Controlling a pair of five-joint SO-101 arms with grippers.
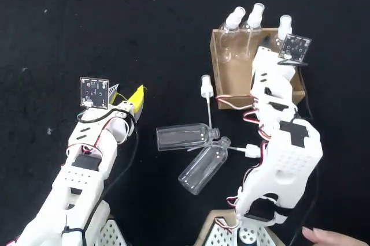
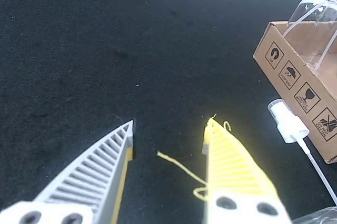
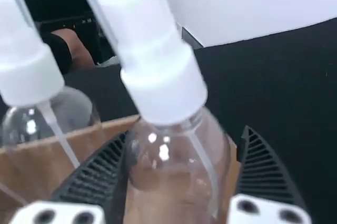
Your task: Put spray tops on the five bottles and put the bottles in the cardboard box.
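Observation:
The cardboard box (image 1: 217,67) stands at the back right with three clear bottles in it, each with a white spray top (image 1: 235,17). My right gripper (image 3: 184,134) is over the box, open around the rightmost bottle (image 3: 174,176); a small gap shows beside one finger. Two uncapped bottles (image 1: 184,137) (image 1: 203,168) lie on the black table mid-front. One loose spray top (image 1: 206,87) lies beside the box, another (image 1: 252,151) by the nearer bottle's neck. My left gripper (image 2: 168,129) hovers open and empty over bare table to the left.
The left wrist view shows the box's side wall (image 2: 300,84) and the loose spray top (image 2: 287,121) in front of it. The right arm's body (image 1: 283,153) stands just right of the lying bottles. Black table stretches free to the left and back.

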